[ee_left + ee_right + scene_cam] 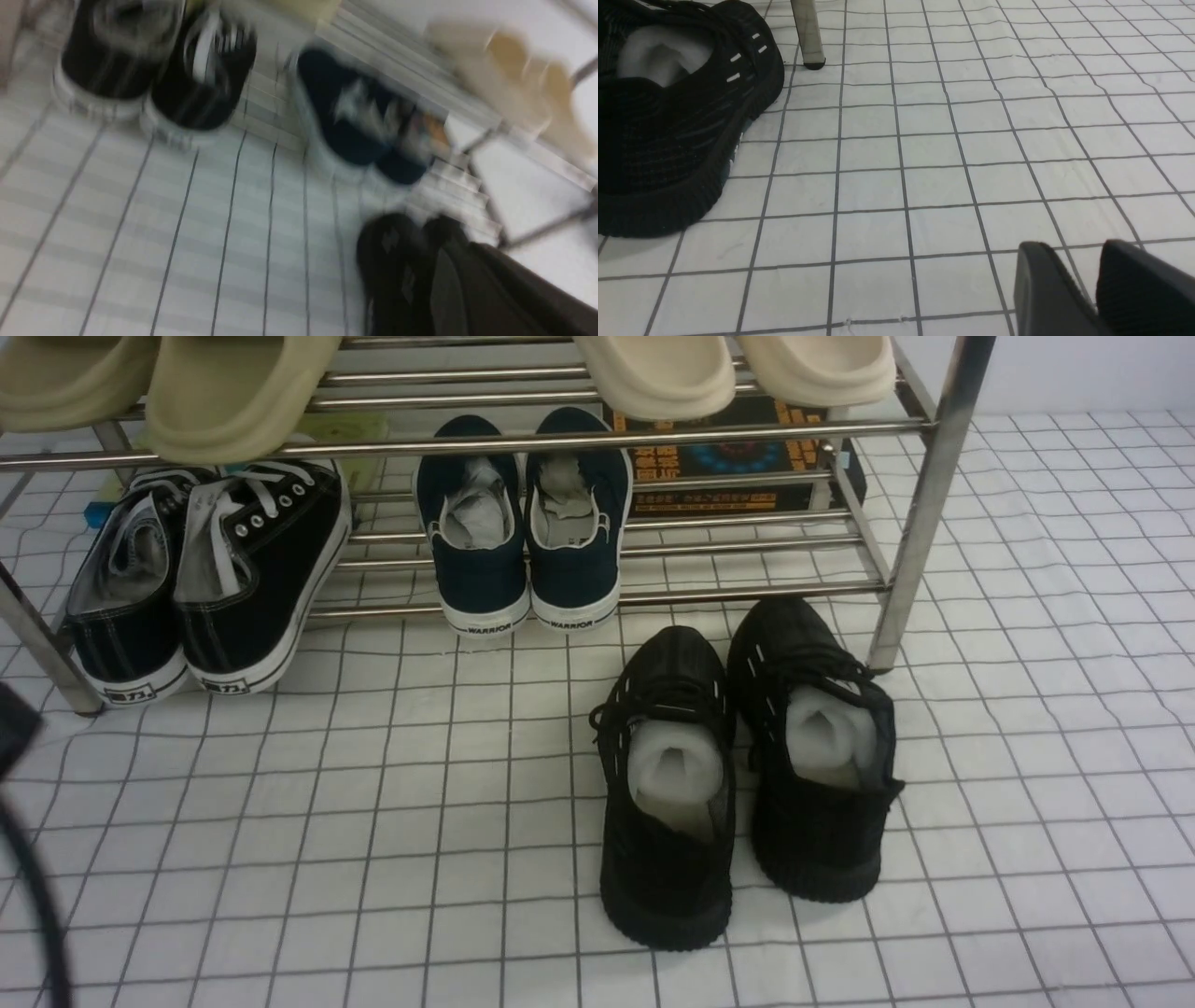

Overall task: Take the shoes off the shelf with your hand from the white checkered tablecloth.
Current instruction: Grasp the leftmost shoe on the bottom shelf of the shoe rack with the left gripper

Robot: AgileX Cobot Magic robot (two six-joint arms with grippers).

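Black right gripper (1097,280): fingers drawn almost together, nothing held, low over the white checkered tablecloth (924,154), outside the right front leg of the shelf (934,504). Left gripper (495,298): dark blur in its wrist view, opening impossible to tell; apparently in front of the shelf's left end, clear of it. Shoes (210,579): black canvas pair, white laces, heels outward, on the shelf's lowest tier at its left end, untouched. Navy slip-ons (523,541) at mid-shelf; black knit sneakers (747,765) on the cloth before the shelf's right half. Step judged: left-arm approach. Advised: open wide, enter beneath the upper bar, pinch one heel collar, draw straight outward off the bars.
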